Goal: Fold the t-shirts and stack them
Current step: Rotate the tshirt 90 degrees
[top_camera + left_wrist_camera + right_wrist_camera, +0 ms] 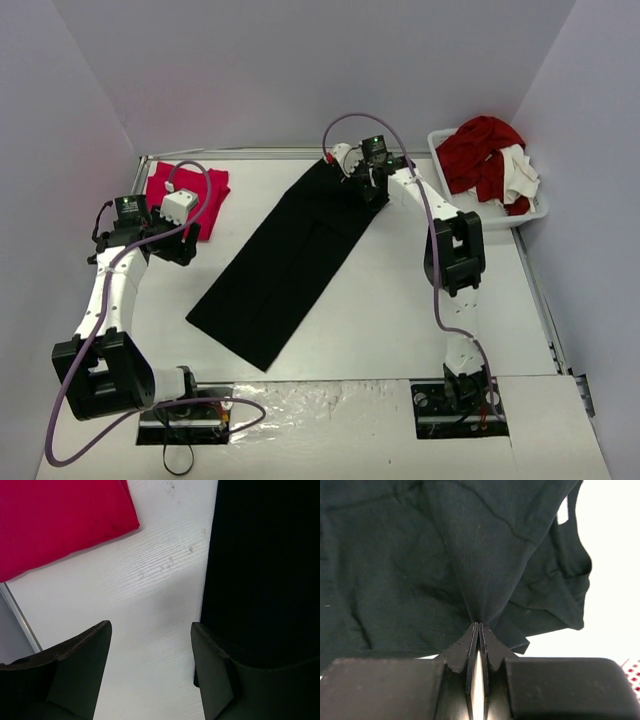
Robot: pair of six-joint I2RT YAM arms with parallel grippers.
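T-shirts, two. Black t-shirt point(285, 265): narrowed to a long strip, diagonal across the table point(400, 300), far end pinched in the fully closed right gripper point(479, 627). Pink t-shirt point(190, 192): folded, far-left corner. Left gripper point(150, 630): parted, empty, over bare table between them. Outstanding (by my reckoning): crosswise folds, stacking. Basket point(505, 222) of clothes point(485, 150), far right, obstructs nothing.

Parted fingers point(80, 675), white table point(150, 600) below; pink-red t-shirt point(55, 520) left — black t-shirt point(265, 565) right

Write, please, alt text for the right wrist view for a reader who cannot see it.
The right gripper, shut, pinches a fold of the black t-shirt, drawing the cloth into a peak at its fingertips. White table shows at the right.
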